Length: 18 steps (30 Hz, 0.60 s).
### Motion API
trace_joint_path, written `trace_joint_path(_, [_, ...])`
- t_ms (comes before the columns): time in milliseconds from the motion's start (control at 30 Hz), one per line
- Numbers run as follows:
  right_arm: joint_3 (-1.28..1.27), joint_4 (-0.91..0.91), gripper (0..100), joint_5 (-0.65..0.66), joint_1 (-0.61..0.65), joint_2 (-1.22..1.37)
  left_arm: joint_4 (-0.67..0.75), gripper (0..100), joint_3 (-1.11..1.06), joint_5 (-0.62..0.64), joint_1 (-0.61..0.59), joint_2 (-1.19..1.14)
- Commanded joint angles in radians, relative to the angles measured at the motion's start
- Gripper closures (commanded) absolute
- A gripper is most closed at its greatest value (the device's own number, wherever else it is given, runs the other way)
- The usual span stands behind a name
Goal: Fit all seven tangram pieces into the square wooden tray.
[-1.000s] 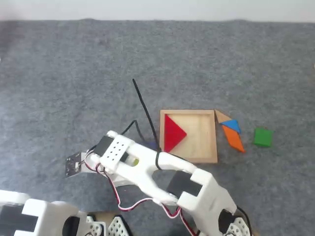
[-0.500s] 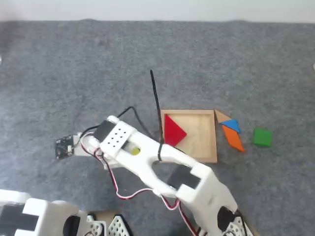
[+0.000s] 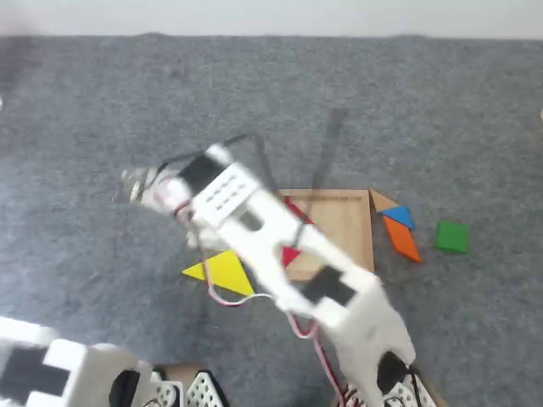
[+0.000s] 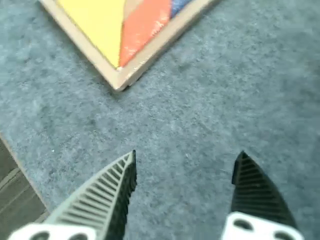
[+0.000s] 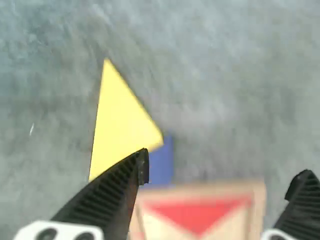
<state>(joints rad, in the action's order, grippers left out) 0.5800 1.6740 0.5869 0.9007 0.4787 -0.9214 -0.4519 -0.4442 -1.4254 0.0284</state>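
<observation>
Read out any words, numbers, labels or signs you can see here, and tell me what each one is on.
None. No word, number, label or sign can be read on the tray, the yellow triangle, the green square or the mat.

Spread claw (image 4: 188, 153) hangs near a wooden frame (image 4: 119, 79).
</observation>
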Motion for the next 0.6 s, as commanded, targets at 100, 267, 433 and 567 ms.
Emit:
trace_joint_path(100, [-0.071,0.117,56.8,-0.107,-0.236,-0.515,-0.362,69,0.070,-0.137,0.338,0.351])
trace_joint_path(267, [-0.522,0.042,56.8,-0.084,-0.605,-0.776,-0.674,69,-0.088,-0.468,0.796,0.715])
trace_joint_path(433, [-1.166,-0.252,56.8,0.014,-0.895,-1.167,-0.760,69,-0.361,-0.523,1.293,0.964])
trace_joint_path(567, [-1.606,-0.341,56.8,0.087,-1.066,-1.463,-0.539,66,-0.573,-0.463,1.490,0.996])
